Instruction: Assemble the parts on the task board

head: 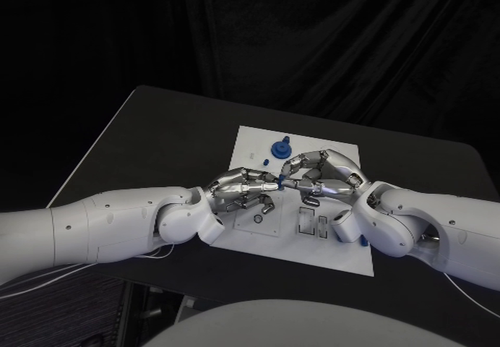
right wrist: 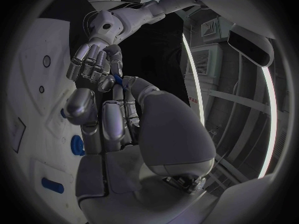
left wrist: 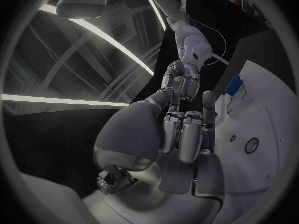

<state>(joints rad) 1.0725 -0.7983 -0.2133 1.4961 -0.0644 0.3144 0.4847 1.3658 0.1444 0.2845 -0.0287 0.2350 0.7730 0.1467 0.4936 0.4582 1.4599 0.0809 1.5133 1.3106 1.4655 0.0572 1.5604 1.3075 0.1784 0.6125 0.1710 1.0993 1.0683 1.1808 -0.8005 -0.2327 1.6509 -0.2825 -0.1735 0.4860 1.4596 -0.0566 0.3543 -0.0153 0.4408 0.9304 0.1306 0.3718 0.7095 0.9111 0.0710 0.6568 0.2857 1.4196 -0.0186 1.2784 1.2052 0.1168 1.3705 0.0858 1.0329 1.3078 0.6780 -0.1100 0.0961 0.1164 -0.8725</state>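
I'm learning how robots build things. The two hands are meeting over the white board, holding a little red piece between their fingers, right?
Nearly. The piece is blue, not red. The head view shows the left hand and right hand meeting over the white board, with the little blue piece between their fingers; the right wrist view shows its blue too.

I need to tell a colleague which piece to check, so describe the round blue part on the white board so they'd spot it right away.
Start at the white task board in the middle of the black table. Go to its far end, beyond the left hand and right hand meeting above it. The round blue part sits there near two small blue pieces, free of both hands, unlike the small blue piece between their fingertips.
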